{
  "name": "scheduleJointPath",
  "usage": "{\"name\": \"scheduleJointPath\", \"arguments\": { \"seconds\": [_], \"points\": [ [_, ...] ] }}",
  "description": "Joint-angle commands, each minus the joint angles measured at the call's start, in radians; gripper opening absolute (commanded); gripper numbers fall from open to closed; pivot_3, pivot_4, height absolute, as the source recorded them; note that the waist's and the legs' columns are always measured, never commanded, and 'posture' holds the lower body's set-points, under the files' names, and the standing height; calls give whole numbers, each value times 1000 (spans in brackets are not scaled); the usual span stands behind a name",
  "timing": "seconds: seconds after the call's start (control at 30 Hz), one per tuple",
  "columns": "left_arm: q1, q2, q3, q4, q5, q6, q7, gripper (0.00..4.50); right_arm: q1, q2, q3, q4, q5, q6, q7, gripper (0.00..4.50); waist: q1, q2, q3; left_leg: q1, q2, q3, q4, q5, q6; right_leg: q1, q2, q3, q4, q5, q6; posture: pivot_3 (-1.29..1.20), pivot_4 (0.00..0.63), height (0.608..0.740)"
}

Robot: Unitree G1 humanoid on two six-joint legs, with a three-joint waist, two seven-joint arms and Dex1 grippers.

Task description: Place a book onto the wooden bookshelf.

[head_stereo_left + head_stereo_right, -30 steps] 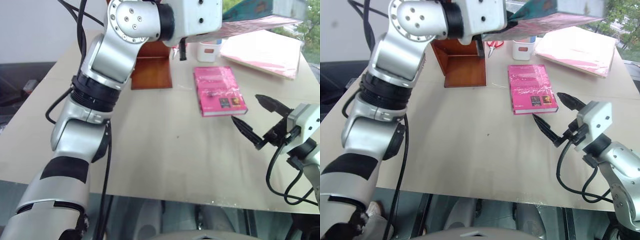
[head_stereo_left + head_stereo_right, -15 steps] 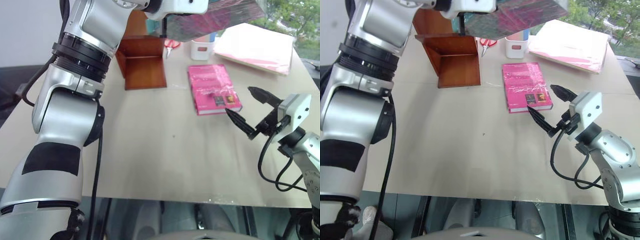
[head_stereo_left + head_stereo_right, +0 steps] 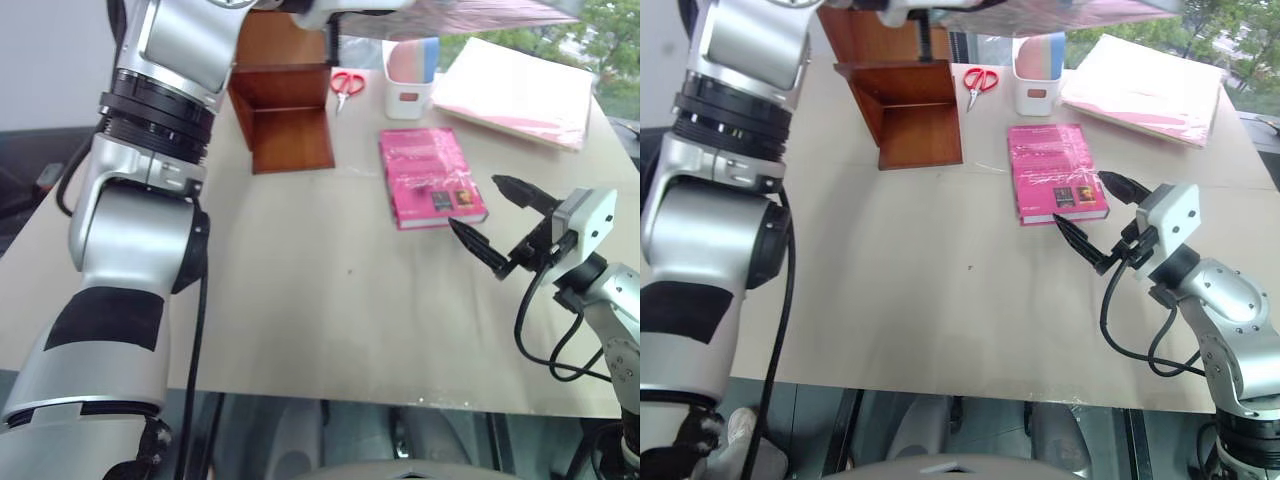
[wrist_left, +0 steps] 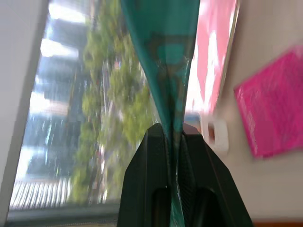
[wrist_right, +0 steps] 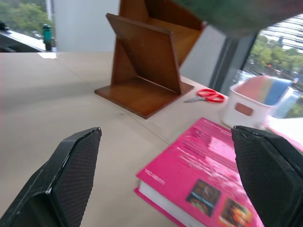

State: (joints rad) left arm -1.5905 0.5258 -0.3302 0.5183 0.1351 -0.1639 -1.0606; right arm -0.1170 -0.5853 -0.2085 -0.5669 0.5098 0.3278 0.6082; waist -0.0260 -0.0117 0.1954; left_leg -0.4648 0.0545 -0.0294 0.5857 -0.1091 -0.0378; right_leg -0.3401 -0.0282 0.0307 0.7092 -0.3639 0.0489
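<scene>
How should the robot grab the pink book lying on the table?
Probably by its near short edge, coming in low from the robot's side. The pink book lies flat, cover up, so only its thin edges give the fingers two faces to pinch. The open right gripper already sits just off the near right corner, and that edge has bare table in front of it.

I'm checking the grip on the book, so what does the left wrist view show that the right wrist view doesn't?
Left wrist view: the left tool shut on the teal book, clamped at its edge. Right wrist view: the right tool open, the wooden bookshelf and red scissors. Both share the magenta book and the white pen holder.
</scene>
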Motion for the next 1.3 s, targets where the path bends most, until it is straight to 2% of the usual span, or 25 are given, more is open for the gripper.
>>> {"name": "scheduleJointPath", "arguments": {
  "seconds": [0.03, 0.2, 0.37, 0.67, 0.97, 1.13, 1.3],
  "points": [
    [-26, 18, 51, -15, 8, 1, 29, 32, -7, -4, -20, -15, 2, -24, 5, 4500, 0, 0, 0, 0, 0, 0, 0, 0, 0, 0, 0, 0, 0, 0, 0, 0, 150, 740],
    [-46, 82, 11, 83, 123, -25, 48, 32, -14, -4, -16, -3, -1, -32, 7, 4500, -11, 0, 0, 0, 0, -1, 4, 0, 0, 0, 1, 0, 3, 0, 0, 0, 150, 740],
    [-28, 160, -7, 123, 201, 24, 15, 32, -50, -7, -7, 30, -12, -48, 17, 4500, -13, 0, 0, -1, 0, -1, 5, -3, 4, 0, 1, 0, 4, 0, 0, 0, 150, 740],
    [73, 264, -18, 49, 307, 167, -18, 32, -100, -13, 0, 92, -26, -75, 64, 4500, -9, 0, 1, -2, 1, -2, 6, -2, 4, 0, 1, -2, 4, 0, 0, 0, 150, 740],
    [47, 213, -37, 105, 360, 218, -11, 32, -180, -14, 11, 164, -61, -122, 92, 4500, -12, 0, 1, -2, 1, -2, 8, -3, 4, 0, 1, -2, 5, 0, 0, 0, 150, 740],
    [13, 181, -55, 198, 389, 194, 29, 32, -258, 14, 7, 169, -110, -150, 16, 4500, -14, 0, 1, -2, 1, -2, 9, -3, 5, 0, 1, -2, 5, 0, 0, 0, 150, 740],
    [-24, 145, -75, 293, 411, 165, 75, 32, -268, 13, 0, 114, -86, -128, 5, 4500, -10, 1, 0, -2, 1, -3, 9, -3, 5, 0, 1, -2, 6, 0, 0, 0, 150, 740]
  ]
}}
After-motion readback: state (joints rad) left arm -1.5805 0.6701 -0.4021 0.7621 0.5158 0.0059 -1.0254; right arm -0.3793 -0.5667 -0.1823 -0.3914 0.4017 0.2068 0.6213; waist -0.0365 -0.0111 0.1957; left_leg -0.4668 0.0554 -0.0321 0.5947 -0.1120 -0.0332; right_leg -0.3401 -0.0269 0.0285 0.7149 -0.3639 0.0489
